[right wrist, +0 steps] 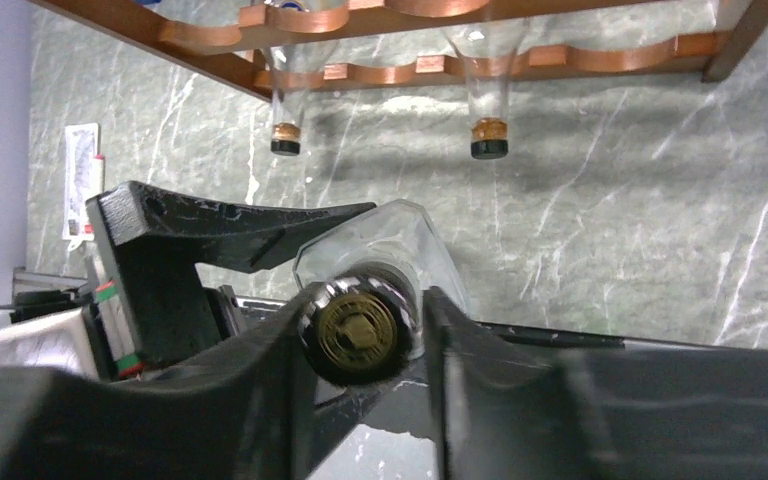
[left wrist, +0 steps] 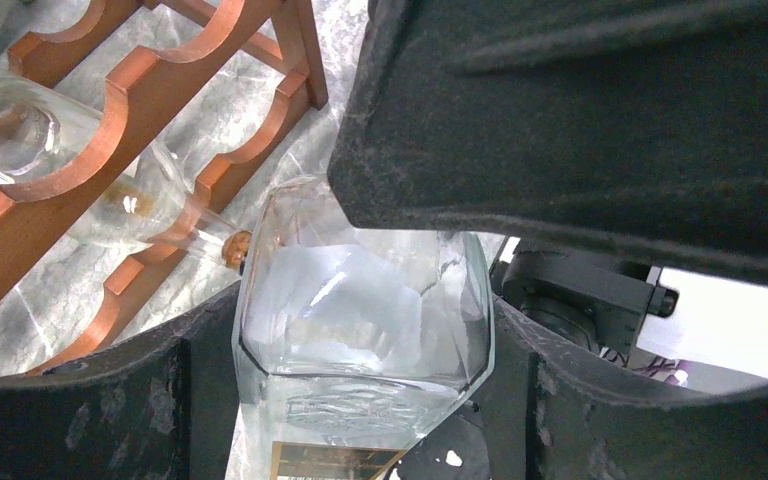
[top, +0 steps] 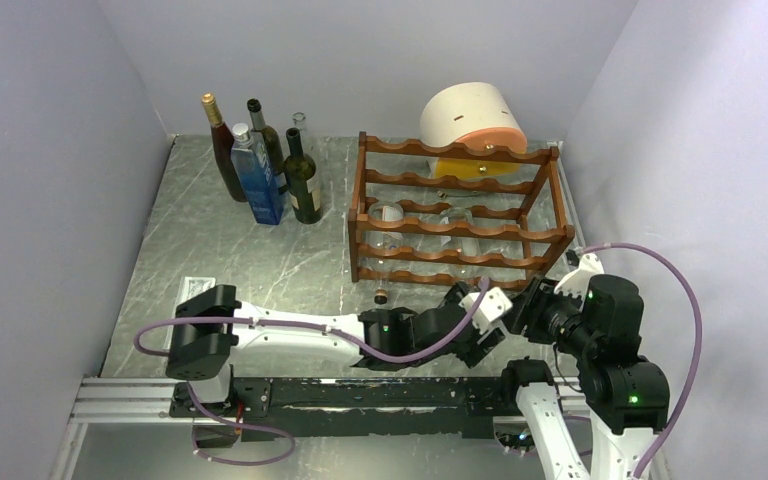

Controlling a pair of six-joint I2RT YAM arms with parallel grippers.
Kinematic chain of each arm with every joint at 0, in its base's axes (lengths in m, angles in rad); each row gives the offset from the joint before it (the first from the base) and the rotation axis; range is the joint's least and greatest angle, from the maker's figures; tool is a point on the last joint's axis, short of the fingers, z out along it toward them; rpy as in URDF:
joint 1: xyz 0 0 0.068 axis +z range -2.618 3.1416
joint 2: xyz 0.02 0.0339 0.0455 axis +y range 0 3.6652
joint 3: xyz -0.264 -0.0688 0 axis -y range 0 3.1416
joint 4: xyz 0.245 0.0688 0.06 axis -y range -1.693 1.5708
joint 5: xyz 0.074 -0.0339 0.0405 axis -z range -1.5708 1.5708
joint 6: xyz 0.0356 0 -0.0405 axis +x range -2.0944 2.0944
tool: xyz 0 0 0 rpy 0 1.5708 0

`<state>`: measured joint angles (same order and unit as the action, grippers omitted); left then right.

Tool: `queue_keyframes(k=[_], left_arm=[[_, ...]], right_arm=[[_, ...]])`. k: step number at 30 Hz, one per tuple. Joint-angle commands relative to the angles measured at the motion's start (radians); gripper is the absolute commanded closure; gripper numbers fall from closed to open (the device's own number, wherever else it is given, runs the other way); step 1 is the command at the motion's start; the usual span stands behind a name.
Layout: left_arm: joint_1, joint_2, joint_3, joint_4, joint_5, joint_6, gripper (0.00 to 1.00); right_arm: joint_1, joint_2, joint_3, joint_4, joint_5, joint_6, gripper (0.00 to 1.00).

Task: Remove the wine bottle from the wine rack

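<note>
Seen from above, soft even light falls from overhead on the pale walls and the table (top: pixel 210 250), which has a mild sheen, and the wine rack (top: pixel 455 215) casts only faint shadow beneath its rails. From the left wrist, the dark fingers (left wrist: pixel 560 110) of the left gripper (left wrist: pixel 360 300) loom close and soft-edged, the wine bottle (left wrist: pixel 380 335) glints with white highlights, and a patch at the right edge is blown out. From the right wrist, the right gripper (right wrist: pixel 360 340) is blurred near the lens, while the far marble is sharp, with soft shadows below the rack.
</note>
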<state>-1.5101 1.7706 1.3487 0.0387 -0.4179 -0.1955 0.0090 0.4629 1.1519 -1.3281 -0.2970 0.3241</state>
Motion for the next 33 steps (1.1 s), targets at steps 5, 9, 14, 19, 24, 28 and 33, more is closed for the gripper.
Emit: queue_keyframes(k=[5, 9, 14, 19, 24, 28, 33], left_arm=[[0.023, -0.181, -0.155, 0.026, -0.096, -0.048, 0.89], [0.024, -0.271, -0.217, 0.005, -0.102, -0.073, 0.93], [0.023, -0.411, -0.292, -0.038, -0.123, -0.104, 0.93], [0.025, -0.588, -0.393, -0.102, -0.164, -0.125, 0.93], [0.026, -0.743, -0.45, -0.254, -0.266, -0.161, 0.93], [0.033, -0.817, -0.45, -0.429, -0.314, -0.212, 0.93], [0.111, -0.894, -0.465, -0.595, -0.358, -0.269, 0.93]], right_arm=[[0.009, 0.027, 0.059, 0.079, -0.089, 0.029, 0.18], [0.009, 0.057, 0.102, 0.117, -0.116, 0.042, 0.02], [0.009, 0.124, 0.227, 0.112, -0.08, 0.006, 0.0], [0.018, 0.18, 0.344, 0.105, 0.013, -0.021, 0.0], [0.024, 0.199, 0.342, 0.121, 0.041, -0.031, 0.0], [0.032, 0.198, 0.321, 0.126, 0.064, -0.035, 0.0], [0.045, 0.2, 0.316, 0.125, 0.094, -0.045, 0.0]])
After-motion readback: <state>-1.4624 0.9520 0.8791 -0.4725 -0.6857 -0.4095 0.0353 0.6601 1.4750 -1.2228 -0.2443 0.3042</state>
